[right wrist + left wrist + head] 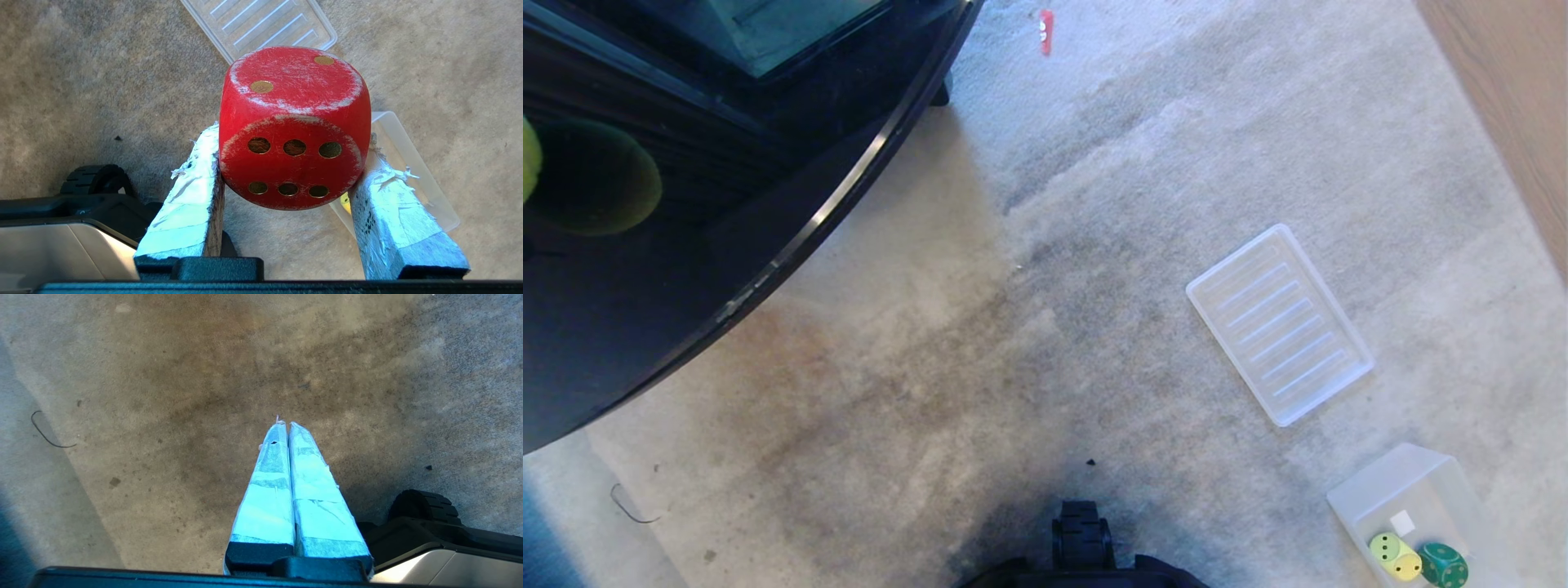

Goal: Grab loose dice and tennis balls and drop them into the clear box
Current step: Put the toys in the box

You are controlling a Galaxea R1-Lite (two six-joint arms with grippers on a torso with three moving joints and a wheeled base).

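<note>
Your right gripper [292, 163] fingers pinch the scuffed red wooden die [294, 126]; centre it over the clear plastic box [408, 163] before releasing.

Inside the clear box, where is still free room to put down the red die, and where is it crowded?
The small translucent plastic clear box is bare at its far half. Its near end is crowded: a yellow die and a dark green die sit together there. The right gripper holds the red die.

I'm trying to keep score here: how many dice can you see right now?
3. A yellow die and a dark green die lie in the clear box; a red die is clamped in the right gripper. Others may be out of sight.
</note>
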